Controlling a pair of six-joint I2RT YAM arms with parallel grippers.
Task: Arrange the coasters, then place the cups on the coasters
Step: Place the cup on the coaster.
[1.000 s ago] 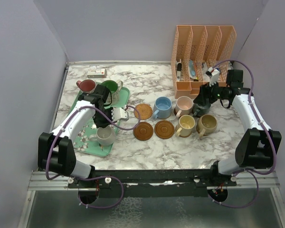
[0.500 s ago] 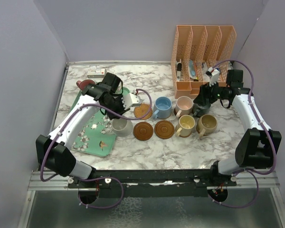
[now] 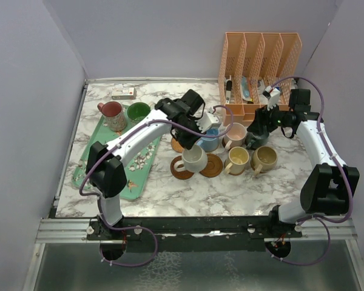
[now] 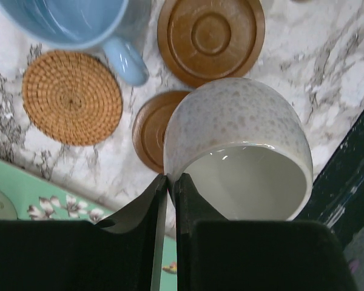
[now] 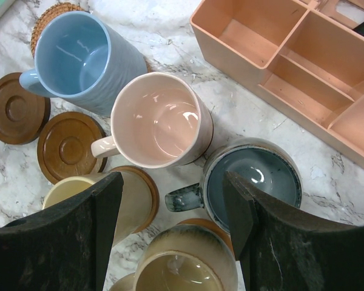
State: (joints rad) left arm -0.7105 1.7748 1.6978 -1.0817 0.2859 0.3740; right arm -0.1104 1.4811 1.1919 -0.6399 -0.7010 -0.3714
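Cream cup (image 4: pixel 236 127) rim pinched between left gripper (image 4: pixel 170 182) fingers.

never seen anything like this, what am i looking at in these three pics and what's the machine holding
These are two small robot arms bolted to the near edge of a marble table. The wide picture looks down from above and behind them; the other two come from a camera on each wrist, so the dark shapes at the bottom are that arm's own jaws. The left arm reaches to the middle, jaws shut on the rim of a cream speckled mug, above a brown coaster. The right arm hovers with open jaws over a dark teal mug. Nearby stand a blue mug, a pink mug, a yellow mug, a tan mug and a woven coaster; a red mug and a green mug sit on a floral tray.
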